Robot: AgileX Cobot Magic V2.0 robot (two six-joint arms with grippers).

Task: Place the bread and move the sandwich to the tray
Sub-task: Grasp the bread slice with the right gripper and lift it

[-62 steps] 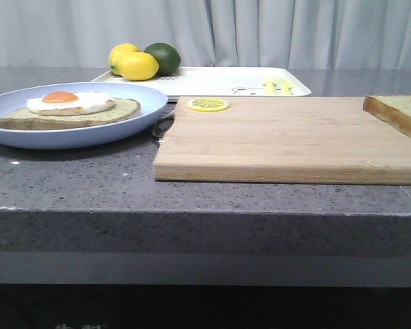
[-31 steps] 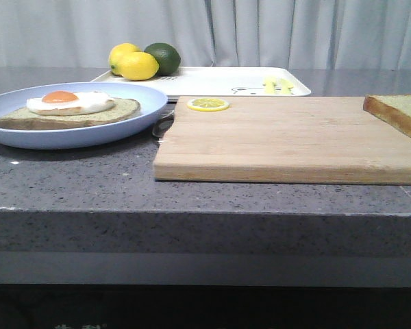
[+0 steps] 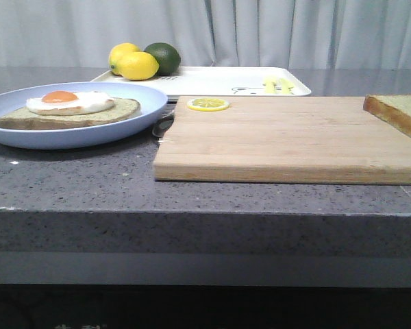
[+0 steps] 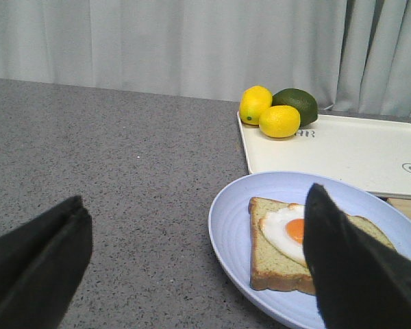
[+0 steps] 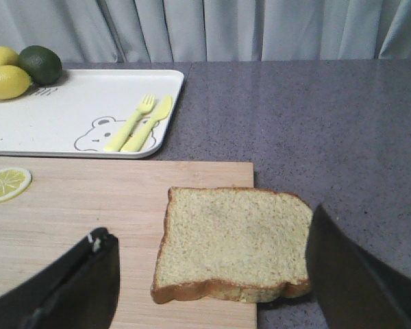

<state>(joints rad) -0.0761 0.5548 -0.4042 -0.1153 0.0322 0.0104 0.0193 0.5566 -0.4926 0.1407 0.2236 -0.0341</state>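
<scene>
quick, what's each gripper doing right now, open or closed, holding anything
Left gripper: open, empty, fingers spread near the plate with the sandwich.
Right gripper: open, empty, fingers either side of the bread on the cutting board.

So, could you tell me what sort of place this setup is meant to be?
Probably a mock kitchen counter: a speckled grey stone worktop, a wooden cutting board holding bread, and an egg sandwich on a blue plate.

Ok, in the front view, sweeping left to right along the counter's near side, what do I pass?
Pale-blue plate with the egg-topped sandwich → lemon slice at the cutting board's far-left corner → plain bread at the board's right end, cut off by the frame edge.
</scene>
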